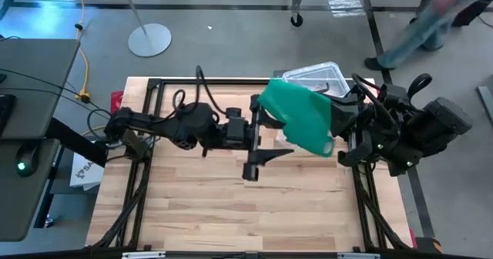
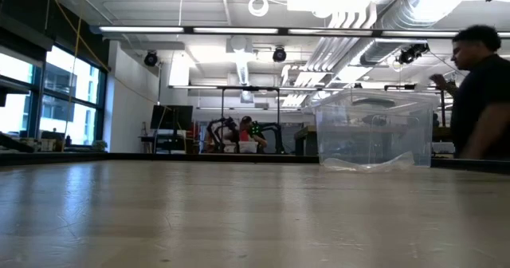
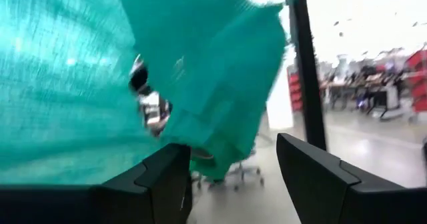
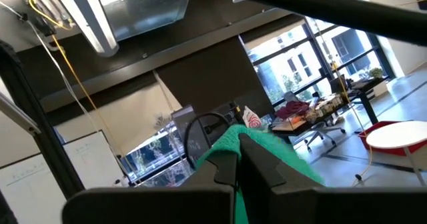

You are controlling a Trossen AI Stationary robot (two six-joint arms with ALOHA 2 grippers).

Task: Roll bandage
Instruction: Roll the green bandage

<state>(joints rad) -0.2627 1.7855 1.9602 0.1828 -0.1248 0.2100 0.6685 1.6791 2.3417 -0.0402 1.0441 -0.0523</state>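
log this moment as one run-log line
right end effector: shut on green fabric bandage, held above table | left end effector: open beside bandage | clear plastic box: on table

Bandage between both claws, before box

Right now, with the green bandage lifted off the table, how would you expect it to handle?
Probably floppy: the bandage hangs in loose folds from the shut right gripper. Likely light, since a narrow pinch holds it up. Its woven weave suggests it grips rather than slips.
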